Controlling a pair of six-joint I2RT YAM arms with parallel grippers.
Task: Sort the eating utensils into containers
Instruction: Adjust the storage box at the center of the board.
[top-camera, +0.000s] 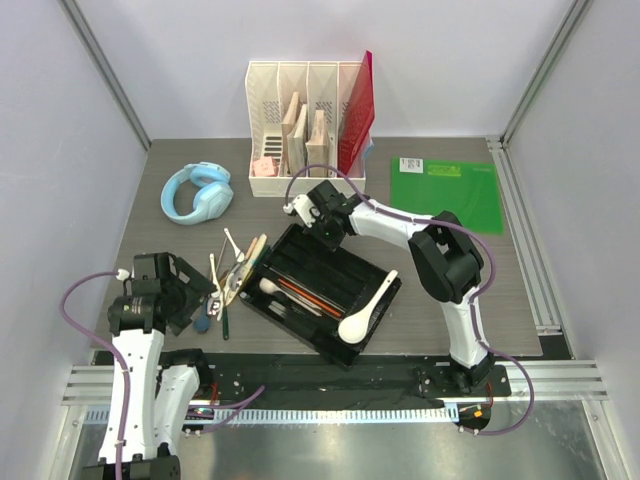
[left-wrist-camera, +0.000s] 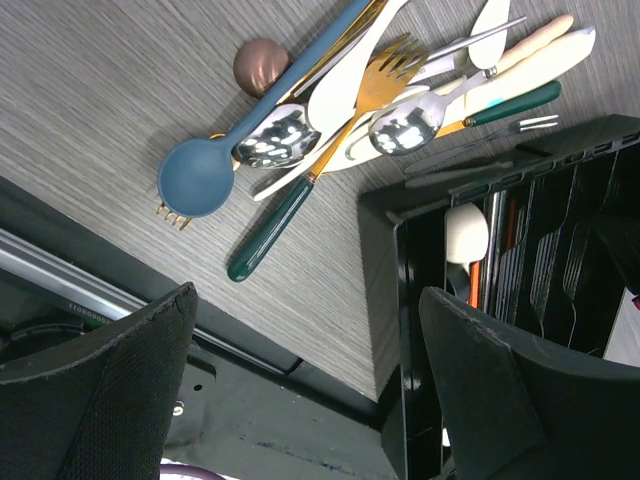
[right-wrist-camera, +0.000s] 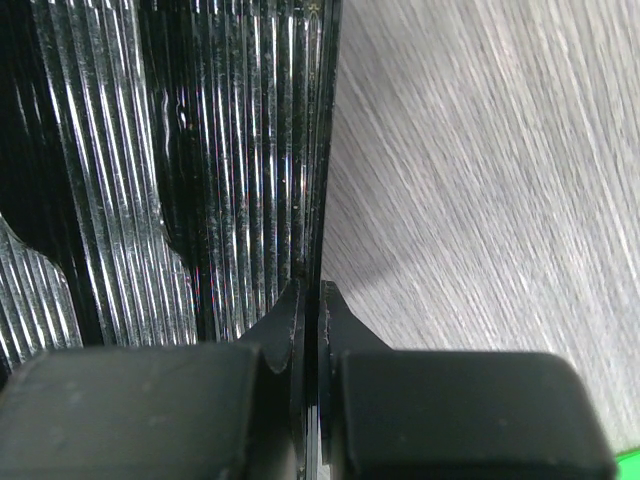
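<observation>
Gold and silver cutlery (left-wrist-camera: 405, 125) lies in a tangled heap on the table (left-wrist-camera: 120, 90), just beside the black tray (left-wrist-camera: 402, 330) on its left. A green-handled fork (left-wrist-camera: 280, 225) and a blue spoon (left-wrist-camera: 195, 178) reach out at the heap's near edge. Left gripper (left-wrist-camera: 310, 300) hangs spread wide above them, while the right gripper (right-wrist-camera: 311, 300) pinches the tray's far rim, steadying it. Likely best first pick: the green handle, clear of the tangle, with the jaws set squarely across it.
</observation>
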